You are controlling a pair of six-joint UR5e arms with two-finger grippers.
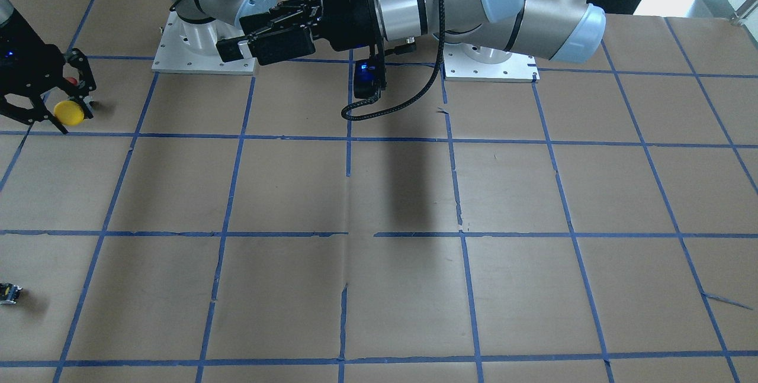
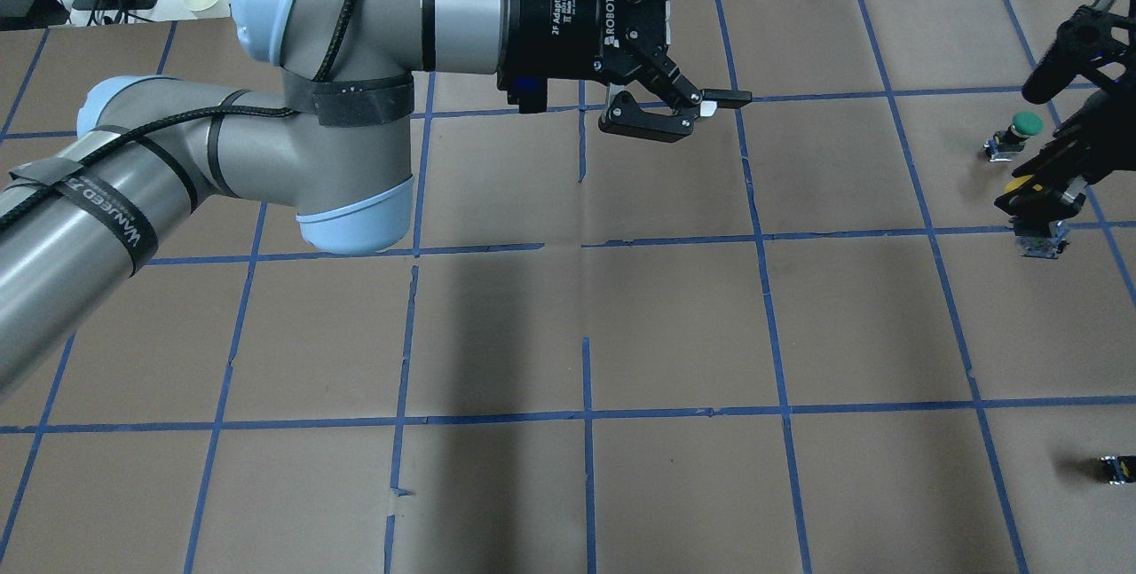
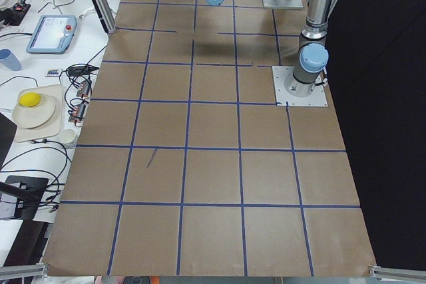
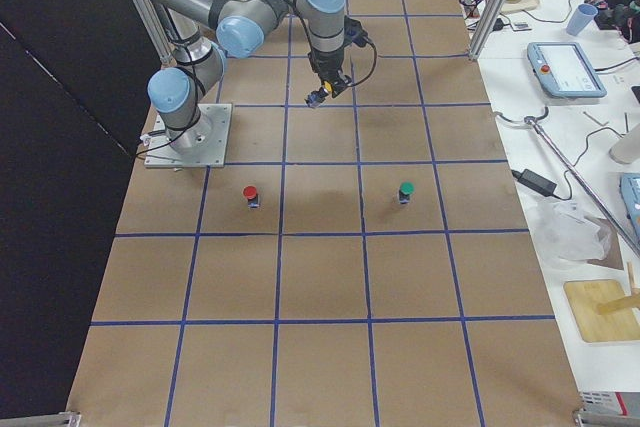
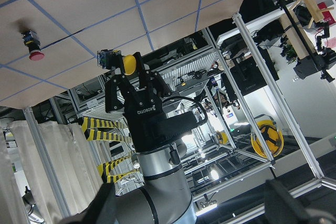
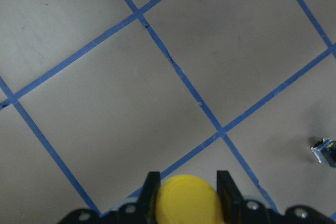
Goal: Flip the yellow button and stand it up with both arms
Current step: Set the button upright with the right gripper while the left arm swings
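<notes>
Count: two arms, left (image 2: 311, 24) and right (image 4: 250, 12). Three mushroom-cap buttons: yellow button (image 1: 69, 113), red button (image 4: 250, 194), green button (image 4: 405, 191).

Yellow button: pinched in the right tool (image 5: 128, 72), over the worktop's (image 1: 296, 193) right half, well short of its end. It looks lifted off the surface. The long axis lies roughly level, not upright. The cap faces away from the robot, toward the front-facing camera. The switch body trails back toward the robot's side. In the right wrist view the cap sits between the two fingers (image 6: 151, 192).

Right tool: fingers pressed onto the yellow button, pointing down.

Left tool (image 2: 723, 33): spread wide, holding nothing. It is held level and high over the middle of the worktop, aimed toward the right arm.

Red and green buttons stand upright on their bodies, caps up, apart from each other, on the worktop near the right tool.

Materials: worktop is matte brown paper with a blue tape grid, tape torn in spots. Caps are round, smooth plastic. Switch bodies are short, black and grey. Arms are silver-grey tubes with light blue joint caps. Tools are black, angular linkages. A braided black cable runs along the left arm.
</notes>
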